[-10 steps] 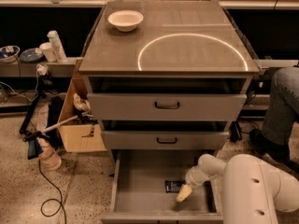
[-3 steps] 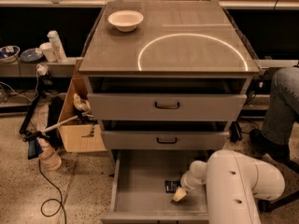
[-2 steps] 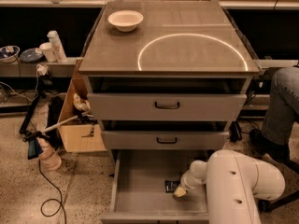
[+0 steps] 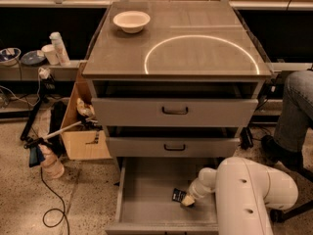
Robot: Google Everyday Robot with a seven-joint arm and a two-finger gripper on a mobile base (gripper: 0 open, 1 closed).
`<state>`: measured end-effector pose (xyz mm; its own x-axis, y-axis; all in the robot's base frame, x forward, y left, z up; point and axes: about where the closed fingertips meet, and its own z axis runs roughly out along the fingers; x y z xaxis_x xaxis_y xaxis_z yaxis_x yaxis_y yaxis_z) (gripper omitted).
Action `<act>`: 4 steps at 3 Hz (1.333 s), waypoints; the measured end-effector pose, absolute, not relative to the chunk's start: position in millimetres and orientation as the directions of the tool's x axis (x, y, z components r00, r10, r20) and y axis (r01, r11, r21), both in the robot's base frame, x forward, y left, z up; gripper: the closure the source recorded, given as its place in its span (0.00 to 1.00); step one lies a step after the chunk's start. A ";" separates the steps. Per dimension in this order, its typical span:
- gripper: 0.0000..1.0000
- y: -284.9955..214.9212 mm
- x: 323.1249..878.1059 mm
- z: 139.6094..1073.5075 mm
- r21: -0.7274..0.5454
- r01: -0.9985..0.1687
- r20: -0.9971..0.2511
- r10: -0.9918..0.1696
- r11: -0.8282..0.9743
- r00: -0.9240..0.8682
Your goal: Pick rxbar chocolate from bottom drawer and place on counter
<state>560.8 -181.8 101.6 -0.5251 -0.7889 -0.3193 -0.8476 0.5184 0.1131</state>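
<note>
**Obs:** bottom drawer (image 4: 146, 192) is pulled out. The rxbar chocolate (image 4: 178, 195) lies flat on the drawer floor, in the right half and nearer the front edge than the back. The gripper (image 4: 188, 201) is down inside the drawer, touching the bar's right end or just beside it. Open or closed: can't tell from this view.

**Handling (judgement):**
- Bar looks light, thin and fairly stiff, w/ a slick wrapper.
- Not fragile, but prob. skates on the smooth metal floor if nudged sideways instead of pinched.
- Lying flat, it gives v. little height to take hold of.
- Best hold is likely across the short width near mid-length, w/ a steep approach so the gripper straddles both long edges.
- An end-only hold risks it pivoting or slipping out.

**Room in drawer:**
- The middle drawer front (image 4: 171, 147) overhangs the back of the drawer, so the bar should come out toward the front edge before going up.
- The robot arm (image 4: 244, 195) crowds the right side wall.
- The left half of the floor has room.

**Counter surface (image 4: 195, 18):**
- White bowl (image 4: 131, 21) sits at the back-left corner.
- Circle outline (image 4: 200, 35) fills the centre-right.
- Front-left corner and the area inside the circle look free for set-down.
- Keep the bar off the front edge.
- A person's leg (image 4: 296, 111) is close to the right edge, so keep the swing off that side.
</note>
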 end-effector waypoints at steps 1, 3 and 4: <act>1.00 -181.8 560.8 101.5 0.113 -0.848 -0.319 -0.789 0.518 -0.525; 1.00 -172.3 568.2 132.1 0.082 -0.867 -0.333 -0.806 0.492 -0.489; 1.00 -167.2 570.6 160.3 0.047 -0.875 -0.344 -0.814 0.482 -0.467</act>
